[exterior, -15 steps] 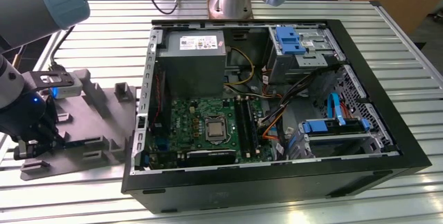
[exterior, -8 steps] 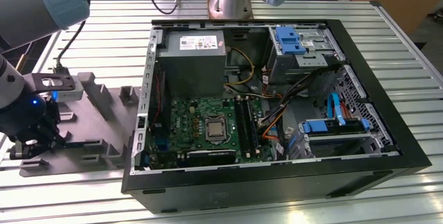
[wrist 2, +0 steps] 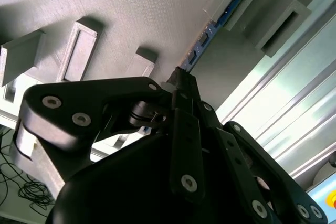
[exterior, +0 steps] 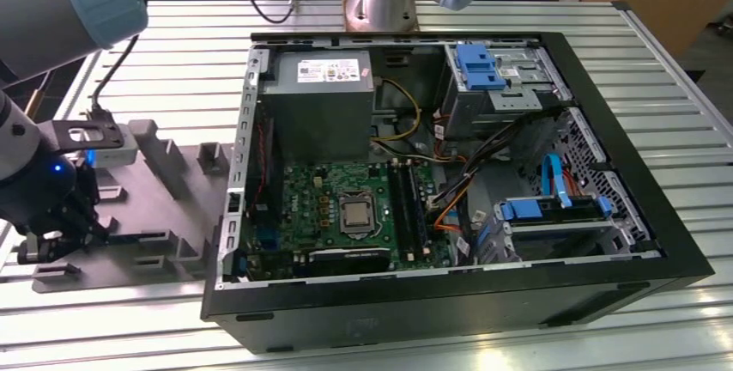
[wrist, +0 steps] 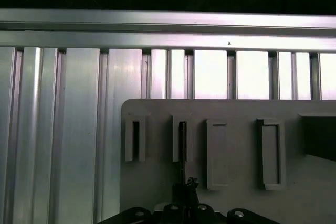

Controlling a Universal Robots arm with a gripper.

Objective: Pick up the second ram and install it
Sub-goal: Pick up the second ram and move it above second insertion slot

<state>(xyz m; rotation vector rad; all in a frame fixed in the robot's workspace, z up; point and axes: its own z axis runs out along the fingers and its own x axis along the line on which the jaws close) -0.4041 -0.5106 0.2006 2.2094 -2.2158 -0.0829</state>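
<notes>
Second wrist view puts me right behind the gripper [wrist 2: 179, 77]. Its dark fingers are drawn close together and seem to pinch the near end of the second ram [wrist 2: 218, 24], which runs away from the tips across the grey tray [wrist 2: 131, 14]. In the first wrist view the same stick [wrist: 182, 153] is edge-on, a thin dark line leading from the gripper [wrist: 185, 188] into one of the tray's [wrist: 157, 182] slotted blocks. So it sits in its holder, not lifted.

In the exterior view the gripper [exterior: 51, 234] is down over the tray [exterior: 160, 208] at the exterior view's left. It is well apart from the open computer case [exterior: 458, 307] and the black memory slots [exterior: 407, 208] on the motherboard.

What worries me is that the hold is on one end of a long, thin card. Raised at a tilt, it could bind in the slotted block and drag the tray, or pivot between the fingers. A skewed stick would meet its slot crooked, and the orange cables [exterior: 455, 195] just beside the slots could snag it.

The stick looks flat, narrow and dark, with a blue face, and it stands on its long edge.
</notes>
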